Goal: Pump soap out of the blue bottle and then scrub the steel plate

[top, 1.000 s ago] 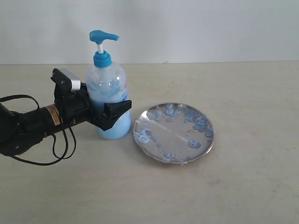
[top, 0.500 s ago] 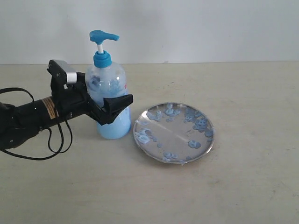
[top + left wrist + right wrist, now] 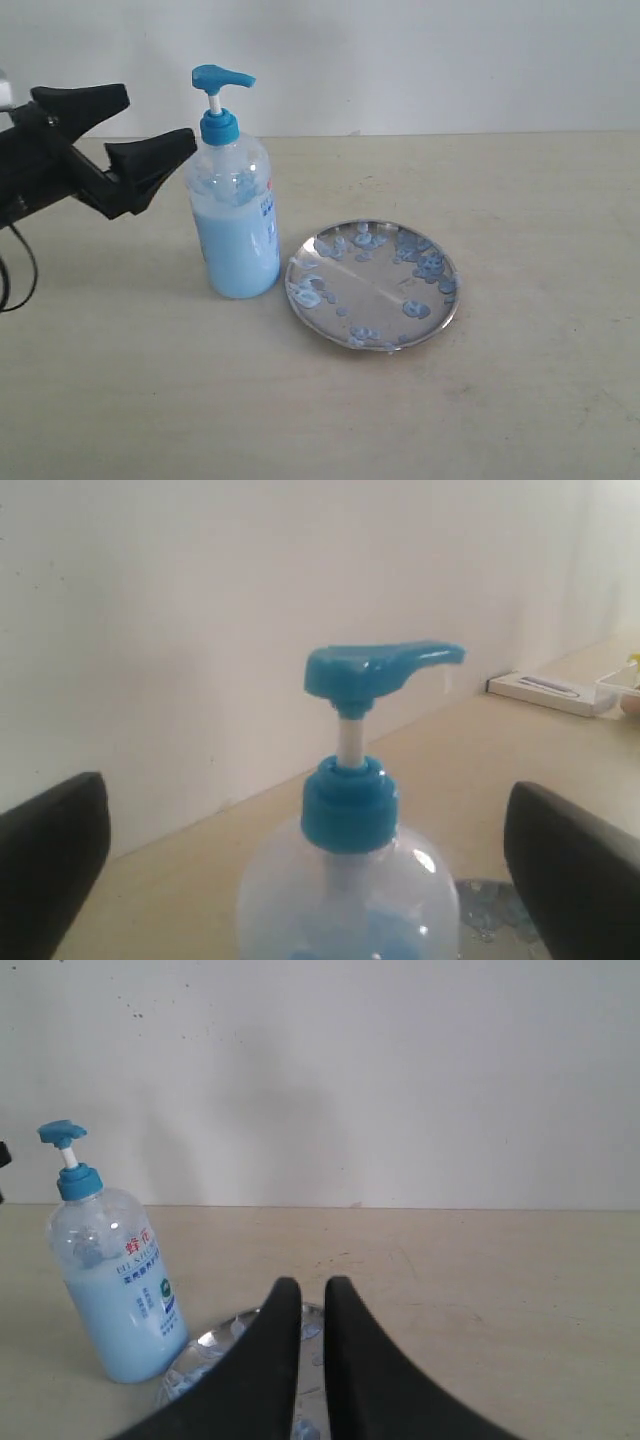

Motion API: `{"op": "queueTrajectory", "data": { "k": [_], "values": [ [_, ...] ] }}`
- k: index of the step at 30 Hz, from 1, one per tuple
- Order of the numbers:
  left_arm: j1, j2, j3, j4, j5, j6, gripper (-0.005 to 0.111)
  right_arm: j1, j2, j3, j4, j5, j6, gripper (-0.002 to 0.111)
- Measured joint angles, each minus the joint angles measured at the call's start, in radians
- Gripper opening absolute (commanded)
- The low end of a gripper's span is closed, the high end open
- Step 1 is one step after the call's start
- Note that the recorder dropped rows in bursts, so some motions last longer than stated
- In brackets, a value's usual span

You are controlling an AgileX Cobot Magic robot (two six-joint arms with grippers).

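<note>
The blue bottle [image 3: 236, 215] stands upright on the table, about half full of pale blue soap [image 3: 238, 255], with its pump head [image 3: 222, 78] up. My left gripper [image 3: 160, 115] hangs open to the left of the bottle's neck, touching nothing. In the left wrist view the blue collar [image 3: 350, 802] and pump head [image 3: 378, 670] sit between the two wide-apart black fingers [image 3: 52, 865]. The steel plate [image 3: 372, 283], dotted with soap blobs [image 3: 430, 266], lies right of the bottle. My right gripper [image 3: 313, 1285] is shut and empty, short of the plate [image 3: 205, 1352]; the exterior view does not show it.
A pale wall runs along the back of the beige table [image 3: 520, 400]. A flat white box [image 3: 545, 688] lies by the wall in the left wrist view. The bottle [image 3: 112, 1285] is left of my right gripper's fingers.
My left gripper has opened off the bottle's body, risen and drawn back to the left. The bottle and plate have not moved.
</note>
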Motion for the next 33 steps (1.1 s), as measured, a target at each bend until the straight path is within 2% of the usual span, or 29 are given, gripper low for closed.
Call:
{"op": "queueTrajectory", "data": {
  "k": [1,2,4,6,7,14,18,20,22,24,27,29,33],
  "values": [
    [0.015,-0.055,0.042,0.005,0.011,-0.024,0.096,0.0,0.0,0.0,0.0,0.0,0.0,0.0],
    [0.024,-0.098,0.07,0.007,0.032,-0.043,0.086,0.0,0.0,0.0,0.0,0.0,0.0,0.0],
    [0.044,-0.218,0.138,0.007,0.1,-0.091,0.054,0.0,0.0,0.0,0.0,0.002,0.0,0.0],
    [0.057,-0.348,0.198,0.007,0.183,-0.14,0.015,0.0,0.0,0.0,0.0,0.004,0.0,0.0],
    [0.062,-0.425,0.221,0.007,0.234,-0.156,0.005,0.0,0.0,0.0,0.0,0.003,0.0,0.0],
    [0.07,-0.951,0.258,0.035,0.632,-0.268,0.004,0.0,0.0,0.0,0.0,0.003,0.0,0.0],
    [0.07,-1.197,0.293,0.042,0.944,-0.369,0.004,0.0,0.0,0.0,0.0,0.001,-0.02,0.0],
    [0.07,-1.337,0.371,0.056,1.106,-0.368,0.004,0.0,0.0,0.0,-0.002,0.001,-0.052,0.0],
    [0.06,-1.42,0.403,0.063,1.118,-0.347,0.004,0.0,0.0,0.0,-0.002,0.01,-0.063,0.0],
    [0.042,-1.501,0.413,0.059,1.056,-0.361,0.004,0.0,0.0,0.0,-0.005,0.03,-0.063,0.0],
    [0.025,-1.595,0.453,0.049,1.005,-0.527,0.004,0.0,0.0,0.0,-0.007,0.065,-0.067,0.0],
    [0.023,-1.67,0.56,0.046,1.062,-0.706,0.004,0.0,0.0,0.0,-0.007,0.086,-0.071,0.0],
    [0.023,-1.678,0.596,0.046,1.265,-0.801,0.004,0.0,0.0,0.0,-0.005,0.06,-0.071,0.0]
  ]
}}
